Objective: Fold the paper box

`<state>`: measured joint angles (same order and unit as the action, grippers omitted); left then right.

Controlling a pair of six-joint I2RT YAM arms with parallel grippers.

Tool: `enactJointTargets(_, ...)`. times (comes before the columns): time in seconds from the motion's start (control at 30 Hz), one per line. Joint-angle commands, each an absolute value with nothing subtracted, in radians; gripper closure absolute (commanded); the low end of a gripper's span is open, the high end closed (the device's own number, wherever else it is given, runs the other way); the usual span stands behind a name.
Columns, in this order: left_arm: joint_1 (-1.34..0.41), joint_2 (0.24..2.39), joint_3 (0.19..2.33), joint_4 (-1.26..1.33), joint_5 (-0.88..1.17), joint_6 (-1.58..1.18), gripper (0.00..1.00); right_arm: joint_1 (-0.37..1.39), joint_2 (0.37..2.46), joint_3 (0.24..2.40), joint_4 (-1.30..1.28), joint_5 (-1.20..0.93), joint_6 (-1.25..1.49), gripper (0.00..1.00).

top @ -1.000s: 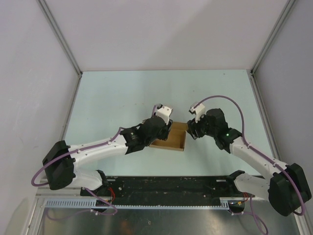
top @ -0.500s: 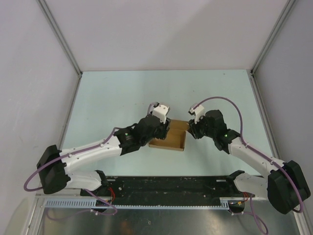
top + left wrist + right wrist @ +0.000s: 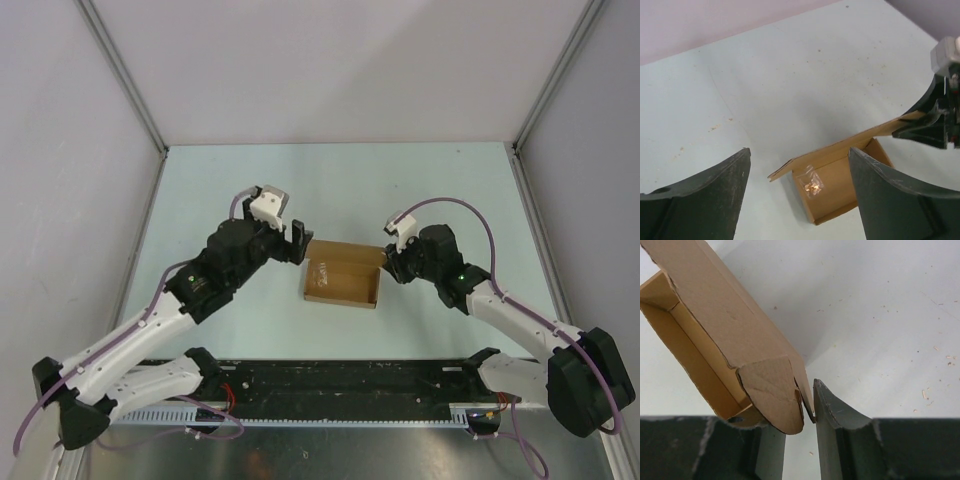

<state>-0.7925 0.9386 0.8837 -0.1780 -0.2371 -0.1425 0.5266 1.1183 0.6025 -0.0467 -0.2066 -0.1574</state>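
Note:
The paper box (image 3: 343,280) is a small brown cardboard tray with its lid half raised, lying mid-table. A small clear bag (image 3: 810,182) lies inside it. My left gripper (image 3: 297,243) hangs open just left of the box and touches nothing; in the left wrist view its two fingers (image 3: 715,200) frame the paper box (image 3: 840,170) from a distance. My right gripper (image 3: 387,262) is shut on the box's right end. In the right wrist view the lid edge with its rounded tab (image 3: 775,390) is pinched between the right gripper (image 3: 802,415) fingers.
Pale table surface lies all around the box. Grey walls with metal corner posts (image 3: 125,80) close off the back and sides. The arm bases and a black rail (image 3: 340,385) run along the near edge.
My left arm has pulled back leftward off the box and its jaws have spread. The right gripper has closed tighter on the box's right end, and the lid now shows raised.

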Motion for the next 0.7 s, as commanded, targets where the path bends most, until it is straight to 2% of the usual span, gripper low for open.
enactJointTargets(0.0,-0.775,0.933,0.844,-0.239,-0.135,0.066,0.15,0.532,1.103,0.603,-0.009,-0.229,-0.175,0.69)
enactJointTargets(0.17,-0.715,0.896,0.793,-0.276,0.110,0.269,0.12,0.534,1.101,0.603,-0.009,-0.233,-0.175,0.69)
enactJointTargets(0.33,-0.634,0.851,0.779,-0.273,0.106,0.337,0.08,0.532,1.094,0.603,-0.008,-0.235,-0.181,0.69)
enactJointTargets(0.43,-0.552,0.876,0.782,-0.273,0.187,0.353,0.06,0.532,1.091,0.604,-0.009,-0.239,-0.181,0.69)
enactJointTargets(0.5,-0.478,0.899,0.788,-0.275,0.274,0.353,0.06,0.534,1.091,0.603,-0.011,-0.241,-0.184,0.69)
enactJointTargets(0.53,-0.451,0.922,0.795,-0.273,0.405,0.351,0.06,0.532,1.091,0.603,-0.009,-0.239,-0.184,0.69)
enactJointTargets(0.6,-0.395,0.945,0.799,-0.273,0.512,0.353,0.05,0.534,1.091,0.603,-0.008,-0.239,-0.184,0.69)
enactJointTargets(0.67,-0.380,0.977,0.801,-0.273,0.603,0.365,0.01,0.532,1.091,0.603,-0.009,-0.238,-0.184,0.69)
